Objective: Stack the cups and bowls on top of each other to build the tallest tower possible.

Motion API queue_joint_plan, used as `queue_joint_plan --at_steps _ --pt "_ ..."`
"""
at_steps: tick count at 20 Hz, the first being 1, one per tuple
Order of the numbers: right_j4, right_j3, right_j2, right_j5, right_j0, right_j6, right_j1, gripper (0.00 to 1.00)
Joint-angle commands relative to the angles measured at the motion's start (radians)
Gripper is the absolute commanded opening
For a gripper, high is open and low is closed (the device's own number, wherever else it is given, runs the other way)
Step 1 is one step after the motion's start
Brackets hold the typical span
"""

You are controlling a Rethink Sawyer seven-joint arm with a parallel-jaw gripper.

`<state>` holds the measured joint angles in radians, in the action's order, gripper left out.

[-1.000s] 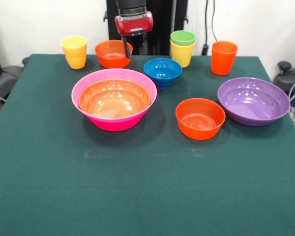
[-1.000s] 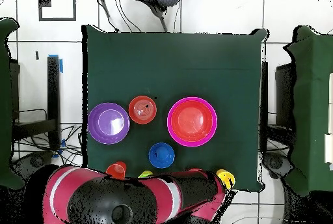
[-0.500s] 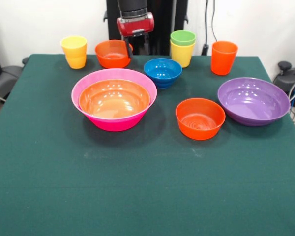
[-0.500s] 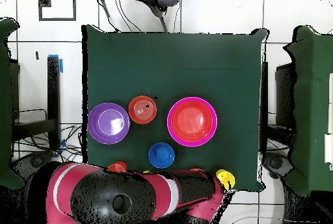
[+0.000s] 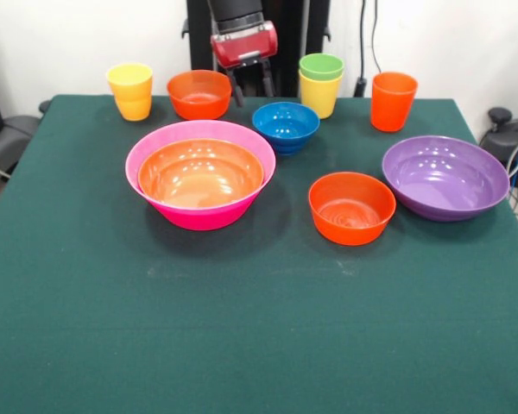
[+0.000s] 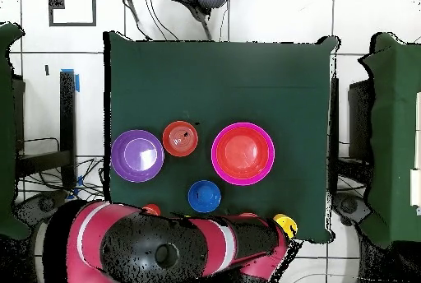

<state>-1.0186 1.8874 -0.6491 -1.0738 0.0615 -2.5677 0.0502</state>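
The small orange bowl (image 5: 199,93) stands just beside the gripper (image 5: 250,84), at its left in the front view, and is judged light, stiff and slippery, best pinched across its thin rim. The gripper hangs empty with its two fingers spread apart, above the table (image 5: 242,336). The blue bowl (image 5: 286,125) lies just in front, the orange-in-pink bowl pair (image 5: 200,172) farther forward.
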Motion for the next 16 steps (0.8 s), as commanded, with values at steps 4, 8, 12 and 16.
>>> queue_joint_plan --at_steps 4,8,12,16 --pt "0.079 -0.047 0.087 -0.078 -0.003 0.321 -0.008 1.0" --pt "0.101 -0.051 0.08 -0.081 -0.006 0.34 -0.025 1.0" --pt "0.132 -0.065 0.06 -0.041 0.002 0.335 -0.051 1.0" --pt "0.149 -0.071 0.049 -0.045 0.004 0.331 -0.065 1.0"
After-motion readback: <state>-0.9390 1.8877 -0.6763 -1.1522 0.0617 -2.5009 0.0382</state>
